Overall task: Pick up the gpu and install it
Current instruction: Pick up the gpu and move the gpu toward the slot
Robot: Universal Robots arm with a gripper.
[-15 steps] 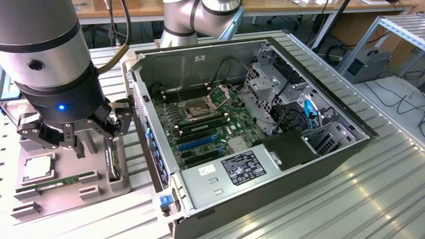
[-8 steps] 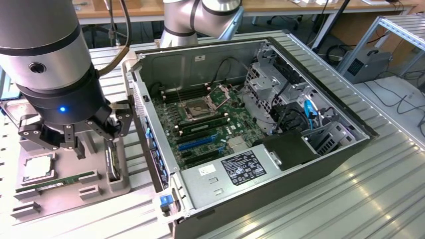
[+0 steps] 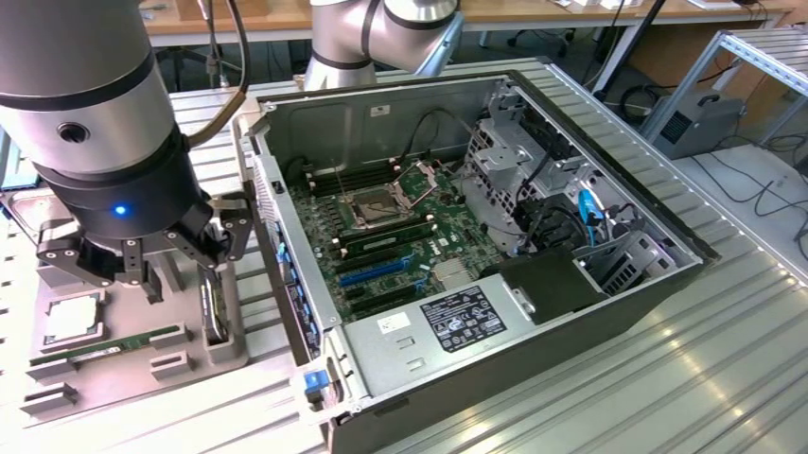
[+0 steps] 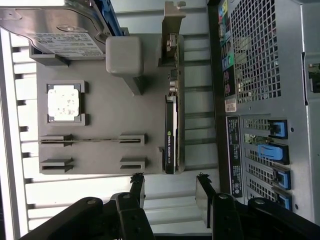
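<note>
Grey tray [image 3: 120,378] on the ribbed metal bench [image 3: 707,350], at the exterior view's left, holds three visible parts: one square processor [image 3: 70,320], one green memory stick [image 3: 108,348] and the gpu [image 3: 218,307]. The gpu stands on edge in its slot just beside the one open computer case [image 3: 366,118]. The gripper [image 3: 177,276] hangs over the tray near the gpu, not touching it. From the wrist view, the tray carries four parts, adding one hard drive [image 4: 55,30]. The jaws are spread apart, gripping nothing.
</note>
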